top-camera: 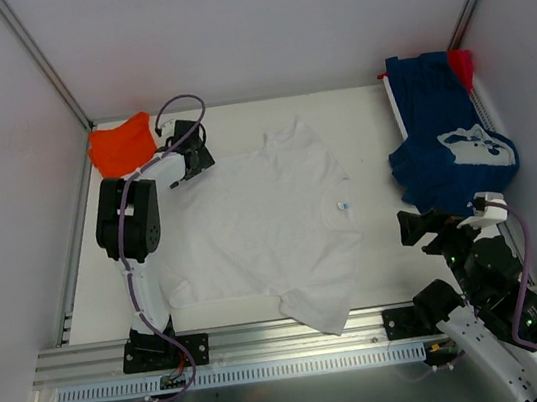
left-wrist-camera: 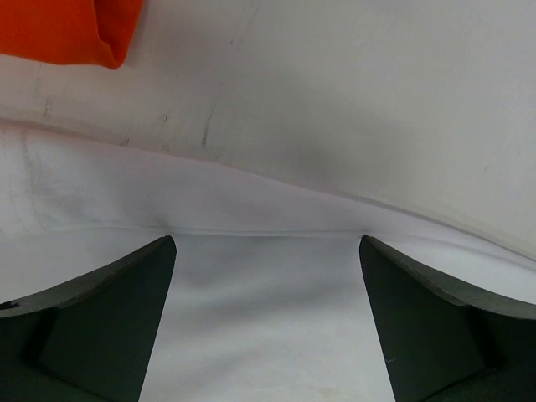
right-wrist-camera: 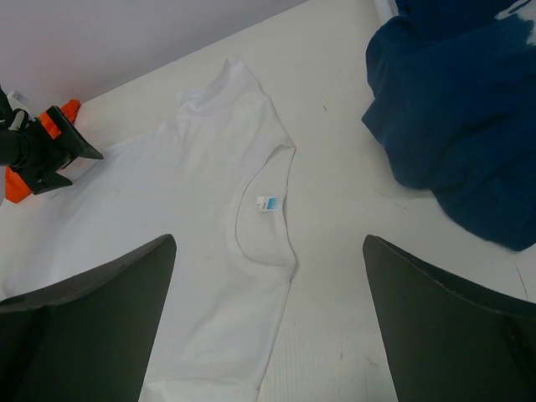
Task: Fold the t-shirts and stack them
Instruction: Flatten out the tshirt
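Note:
A plain white t-shirt lies spread flat on the table, its collar with a blue tag to the right; it also shows in the right wrist view. My left gripper is open, low over the shirt's far-left hem. An orange shirt lies folded at the far left, its edge in the left wrist view. A navy shirt with white print is heaped at the far right, a small red one behind it. My right gripper is open and empty, raised right of the collar.
A white rack lies under the navy shirt at the right wall. Grey walls enclose the table on three sides. An aluminium rail runs along the near edge.

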`<state>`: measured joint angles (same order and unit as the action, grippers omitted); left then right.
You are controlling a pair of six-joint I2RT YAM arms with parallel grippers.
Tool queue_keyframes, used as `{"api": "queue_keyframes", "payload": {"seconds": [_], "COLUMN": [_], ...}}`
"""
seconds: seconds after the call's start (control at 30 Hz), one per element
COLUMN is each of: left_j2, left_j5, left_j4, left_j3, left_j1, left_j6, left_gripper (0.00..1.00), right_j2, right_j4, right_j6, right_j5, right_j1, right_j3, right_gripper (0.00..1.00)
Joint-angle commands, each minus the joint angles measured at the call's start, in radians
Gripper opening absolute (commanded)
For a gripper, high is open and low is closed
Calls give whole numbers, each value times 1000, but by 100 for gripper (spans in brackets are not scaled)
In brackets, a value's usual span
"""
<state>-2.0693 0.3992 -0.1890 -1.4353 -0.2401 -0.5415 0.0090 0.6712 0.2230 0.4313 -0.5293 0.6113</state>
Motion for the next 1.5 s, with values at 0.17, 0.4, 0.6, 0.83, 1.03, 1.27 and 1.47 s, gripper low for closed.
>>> {"api": "queue_keyframes", "payload": {"seconds": [0.17, 0.4, 0.6, 0.83, 1.03, 1.27, 1.47], "left_j2": [-43, -106, -170, -281, -403, -107, 305], "left_j5": [-3, -22, -74, -86, -140, -263, -290], "left_j4": [-49, -101, -165, -191, -191, -188, -216], "left_j3": [-103, -215, -341, -562, -827, -768, -365], "left_j1": [16, 30, 73, 114, 195, 188, 162], "left_j6": [-5, 6, 5, 83, 193, 170, 121], "left_gripper": [93, 93, 94, 98, 98, 93, 99], "right_j2": [-159, -159, -162, -172, -170, -155, -92], "right_j4": [-13, -13, -13, -9, -7, -15, 10], "right_j6": [-17, -19, -20, -16, -16, -36, -13], "right_j5": [23, 34, 38, 47, 67, 57, -6], "right_j1": [-11, -14, -17, -37, -60, -60, -60], "right_j3": [4, 2, 2, 4, 2, 1, 36], "right_gripper": [99, 99, 99, 100, 100, 99, 100]}}
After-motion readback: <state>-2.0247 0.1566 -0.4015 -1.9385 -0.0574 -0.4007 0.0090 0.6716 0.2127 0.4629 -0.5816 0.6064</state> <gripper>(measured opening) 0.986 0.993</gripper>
